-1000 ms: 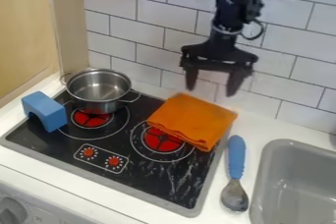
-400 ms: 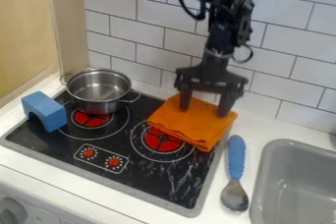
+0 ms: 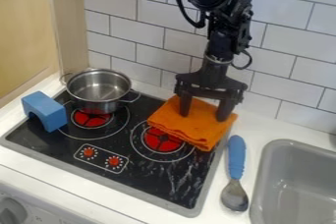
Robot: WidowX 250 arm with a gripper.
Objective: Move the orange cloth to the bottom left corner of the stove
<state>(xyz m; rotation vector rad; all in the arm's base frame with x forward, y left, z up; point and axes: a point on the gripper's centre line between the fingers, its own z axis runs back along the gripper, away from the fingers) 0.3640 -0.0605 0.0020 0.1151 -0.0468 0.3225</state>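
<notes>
Camera view shows the squarish, softly folded orange cloth [image 3: 193, 126].

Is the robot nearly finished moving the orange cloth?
Not nearly, it seems. The gripper is down at the orange cloth with its fingers apart, so that part looks done. The grab seems to be the step in hand. The cloth lies at the back right of the stove, so closing, lifting, carrying it to the bottom left corner and letting go are left.
</notes>
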